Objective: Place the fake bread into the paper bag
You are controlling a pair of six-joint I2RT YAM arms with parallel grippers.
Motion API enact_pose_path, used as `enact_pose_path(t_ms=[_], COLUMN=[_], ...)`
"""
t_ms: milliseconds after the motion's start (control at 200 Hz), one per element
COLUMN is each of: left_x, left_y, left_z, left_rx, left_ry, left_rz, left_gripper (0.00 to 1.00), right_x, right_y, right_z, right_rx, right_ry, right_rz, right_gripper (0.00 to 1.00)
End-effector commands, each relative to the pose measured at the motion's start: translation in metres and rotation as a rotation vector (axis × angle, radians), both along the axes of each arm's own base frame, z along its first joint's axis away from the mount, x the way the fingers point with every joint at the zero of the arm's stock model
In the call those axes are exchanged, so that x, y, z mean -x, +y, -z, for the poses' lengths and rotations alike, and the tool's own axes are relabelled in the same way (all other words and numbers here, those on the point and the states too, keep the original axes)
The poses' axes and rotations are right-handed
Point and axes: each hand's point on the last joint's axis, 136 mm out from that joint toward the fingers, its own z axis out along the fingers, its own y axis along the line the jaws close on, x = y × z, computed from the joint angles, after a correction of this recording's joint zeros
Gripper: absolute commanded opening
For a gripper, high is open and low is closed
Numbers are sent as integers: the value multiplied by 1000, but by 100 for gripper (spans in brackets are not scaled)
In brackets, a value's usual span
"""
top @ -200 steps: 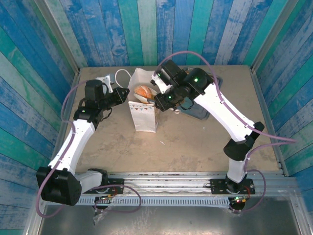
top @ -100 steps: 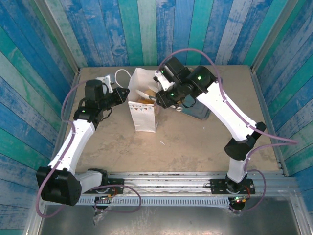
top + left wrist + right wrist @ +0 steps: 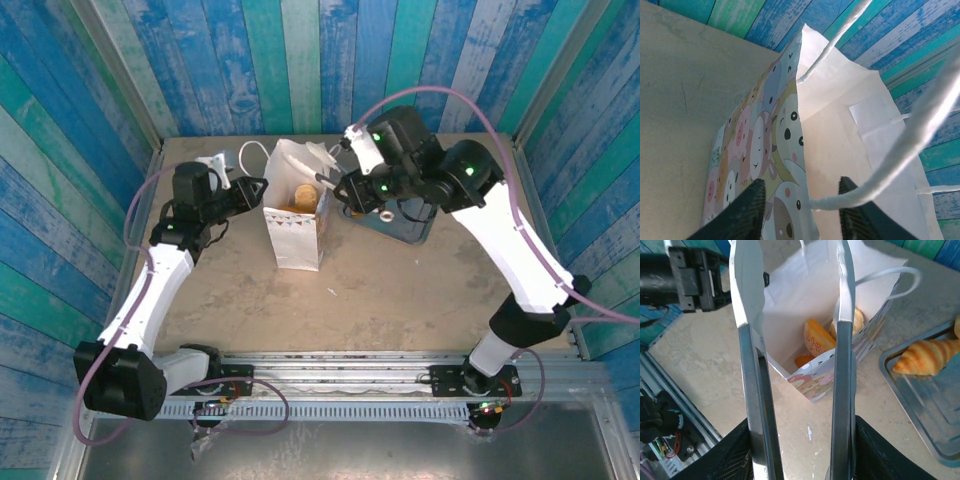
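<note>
Blue plank walls (image 3: pixel 300 60), beige tabletop (image 3: pixel 400 290) | bag (image 3: pixel 295 235) upright, bread (image 3: pixel 817 337) inside, croissant (image 3: pixel 925 357) on tray (image 3: pixel 920 405) | left fingers (image 3: pixel 747 210) apart astride bag wall | right fingers (image 3: pixel 735 455) clamp tongs (image 3: pixel 752 365), empty, above bag | step: likely between loads | next: tongs to croissant, gentle pinch

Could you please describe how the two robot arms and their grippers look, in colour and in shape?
Both the left arm and the right arm have white tubular links and black joint housings with small green lights. A pale lilac cable loops alongside each. The left gripper and the right gripper each have two black fingers.
</note>
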Motion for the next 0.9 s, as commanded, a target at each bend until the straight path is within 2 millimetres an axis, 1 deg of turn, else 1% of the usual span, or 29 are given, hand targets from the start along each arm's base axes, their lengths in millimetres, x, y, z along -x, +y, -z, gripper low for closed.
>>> enact_pose_path(t_ms=[0,70,125,250,301,381,416,491,511,526,551,676,806,897], left_x=[9,11,14,18,20,23,24,28,28,29,30,35,41,45], left_y=[4,8,12,26,30,36,38,42,43,43,44,51,62,73], left_z=[-37,-41,-44,-51,-54,-59,-60,-65,-66,-67,-69,-75,-81,-81], left_rx=[-14,-30,-52,-136,-161,-180,-186,-194,-193,-195,-195,-208,-225,-239], left_ry=[-106,-119,-132,-156,-171,-192,-201,-225,-230,-235,-244,-280,-305,-310], left_rz=[-12,-28,-41,-92,-107,-130,-144,-162,-165,-168,-173,-208,-265,-321], left_gripper=[47,50,54,65,71,85,89,96,97,98,100,94,94,94], right_x=[1,4,5,4,2,-2,-4,-10,-10,-15,-18,-30,-39,-44], right_y=[-6,-11,-18,-42,-54,-72,-80,-97,-99,-108,-114,-137,-147,-149], right_z=[-25,-35,-43,-55,-55,-52,-49,-37,-33,-30,-24,12,56,80], right_rx=[-78,-108,-129,-168,-172,-167,-162,-139,-133,-128,-120,-67,-38,-33], right_ry=[-64,-90,-114,-145,-147,-147,-143,-125,-118,-114,-100,-35,66,116], right_rz=[15,22,36,96,130,181,203,255,258,291,307,375,403,409], right_gripper=[48,48,48,48,48,48,48,48,49,49,49,49,49,50])
